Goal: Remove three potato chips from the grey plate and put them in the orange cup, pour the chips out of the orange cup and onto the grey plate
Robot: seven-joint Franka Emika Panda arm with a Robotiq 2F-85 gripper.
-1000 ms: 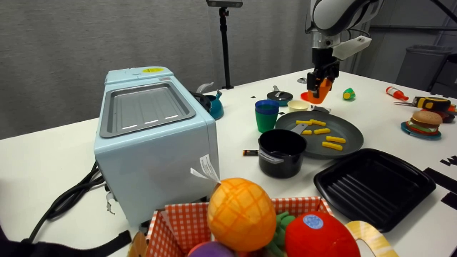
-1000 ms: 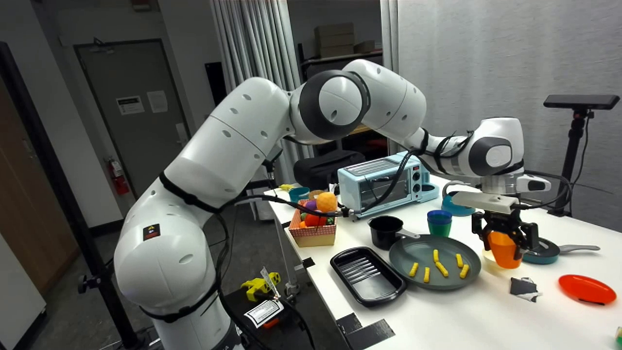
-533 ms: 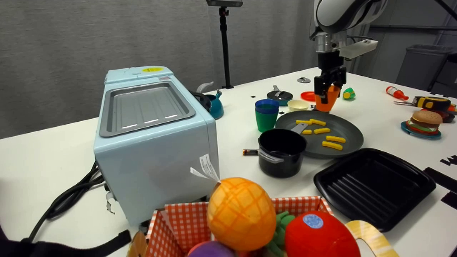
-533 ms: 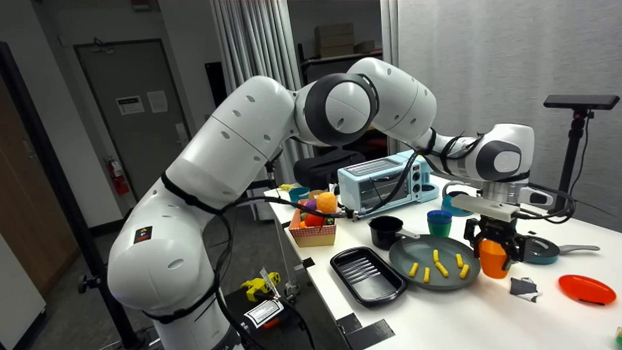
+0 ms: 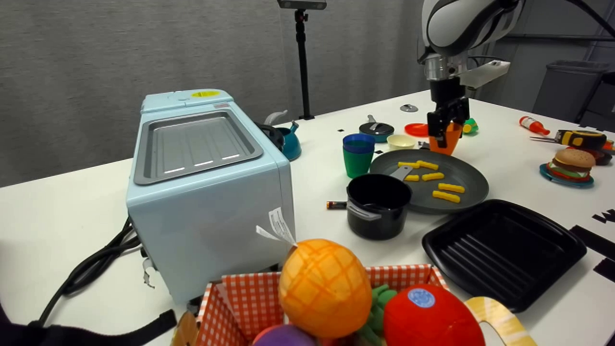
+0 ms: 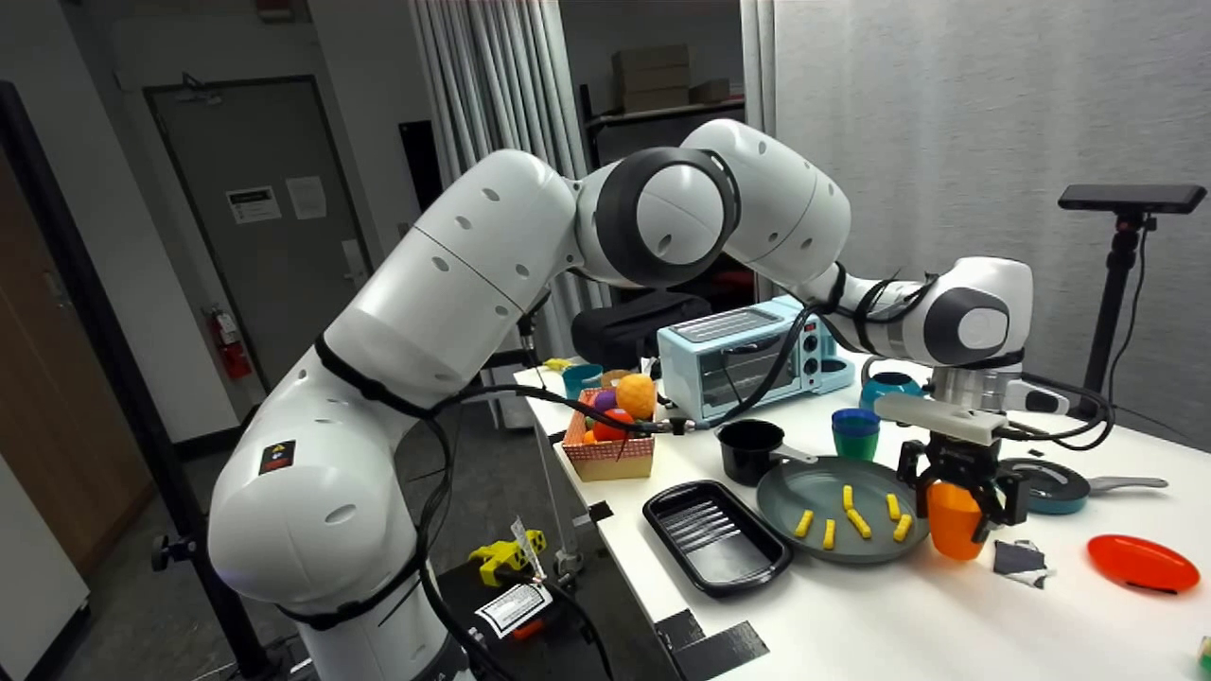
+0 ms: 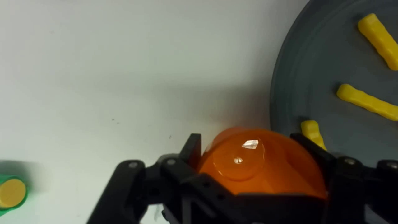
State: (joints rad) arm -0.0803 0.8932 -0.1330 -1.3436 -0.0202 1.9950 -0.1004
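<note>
Potato chips [image 6: 859,524], six of them and yellow, lie scattered across the grey plate [image 6: 804,487] on the white tabletop [image 6: 851,624]. In an exterior view, just right of the plate, the claw [image 6: 952,522] clasps the orange cup [image 6: 956,516] between its fingers, the cup's mouth upward; whether its base touches the tabletop cannot be told. In both exterior views a black pot [image 6: 747,467] stands left of the plate, its grey handle reaching over the rim. In an exterior view a ridged black tray [image 5: 509,259] sits near and right of the plate, and stacked blue and green cups [image 5: 359,163] stand to the plate's left.
</note>
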